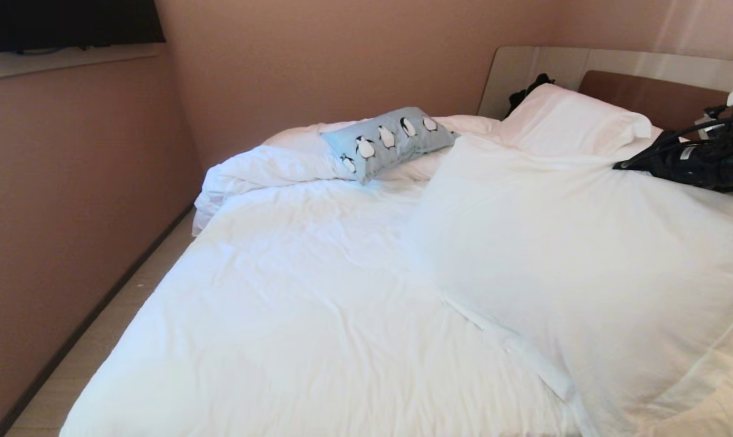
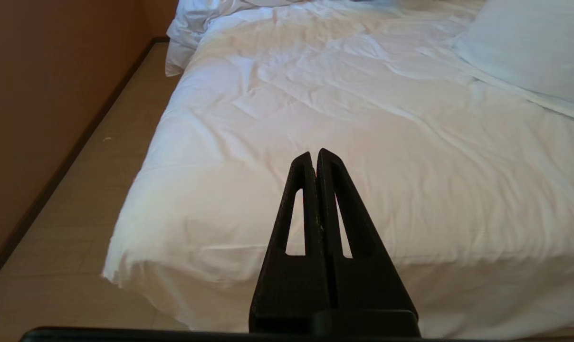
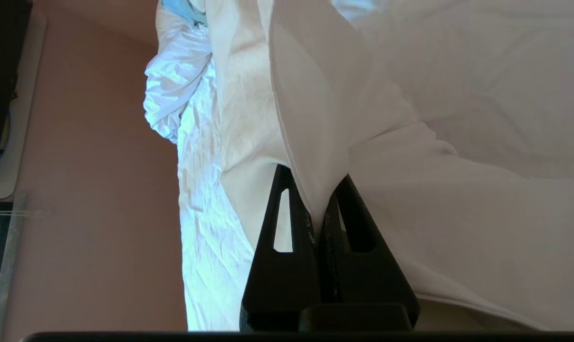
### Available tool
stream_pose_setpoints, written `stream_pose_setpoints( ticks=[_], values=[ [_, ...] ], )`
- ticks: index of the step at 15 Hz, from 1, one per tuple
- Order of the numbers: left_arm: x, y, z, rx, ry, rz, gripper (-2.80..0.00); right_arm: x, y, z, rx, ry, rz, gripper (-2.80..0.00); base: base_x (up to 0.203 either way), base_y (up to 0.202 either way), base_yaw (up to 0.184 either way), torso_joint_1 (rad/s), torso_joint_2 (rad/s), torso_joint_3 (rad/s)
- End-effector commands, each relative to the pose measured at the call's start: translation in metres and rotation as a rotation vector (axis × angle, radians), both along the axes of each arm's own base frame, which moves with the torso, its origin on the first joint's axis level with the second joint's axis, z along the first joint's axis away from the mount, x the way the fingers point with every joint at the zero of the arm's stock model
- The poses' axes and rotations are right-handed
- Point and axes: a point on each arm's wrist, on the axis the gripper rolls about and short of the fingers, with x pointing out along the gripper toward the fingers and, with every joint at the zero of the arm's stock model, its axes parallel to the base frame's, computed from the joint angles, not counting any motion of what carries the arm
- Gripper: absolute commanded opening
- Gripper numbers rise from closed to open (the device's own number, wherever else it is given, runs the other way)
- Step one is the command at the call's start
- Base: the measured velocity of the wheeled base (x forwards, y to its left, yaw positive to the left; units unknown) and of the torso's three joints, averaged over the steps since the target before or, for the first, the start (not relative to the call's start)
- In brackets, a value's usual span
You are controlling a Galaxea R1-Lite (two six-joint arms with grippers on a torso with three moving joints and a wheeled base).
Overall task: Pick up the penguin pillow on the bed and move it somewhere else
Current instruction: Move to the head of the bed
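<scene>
The penguin pillow [image 1: 389, 141], light blue with a row of black-and-white penguins, lies at the far side of the bed [image 1: 281, 291], propped on bunched duvet. My right gripper [image 3: 314, 173] is shut on the edge of a large white pillow [image 1: 585, 255], not the penguin one. In the head view that gripper [image 1: 622, 164] comes in from the right, well right of the penguin pillow. The white pillow hangs tilted from it over the bed's right half. My left gripper [image 2: 314, 154] is shut and empty, moving low near the foot of the bed.
A second white pillow [image 1: 570, 118] leans on the brown-and-beige headboard [image 1: 645, 91], with a black object [image 1: 527, 91] beside it. A pink wall and a narrow strip of floor [image 1: 99, 328] run along the bed's left side. A dark screen [image 1: 69, 21] hangs top left.
</scene>
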Motion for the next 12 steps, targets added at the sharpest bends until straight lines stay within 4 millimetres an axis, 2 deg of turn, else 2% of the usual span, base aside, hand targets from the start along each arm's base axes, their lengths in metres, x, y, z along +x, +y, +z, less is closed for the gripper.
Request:
stream_pose_setpoints(
  ticks=[1,12],
  values=[
    [0.000,0.000,0.000,0.000,0.002,0.001,-2.80,0.000,-0.004,0.000,0.004,-0.005,-0.006,-2.80,0.000,-0.199,-0.005,0.002,0.00,0.002],
    [0.000,0.000,0.000,0.000,0.001,0.001,-2.80,-0.006,-0.038,0.000,-0.006,-0.057,-0.070,-2.80,0.000,-0.194,0.001,0.003,0.00,0.001]
  ],
)
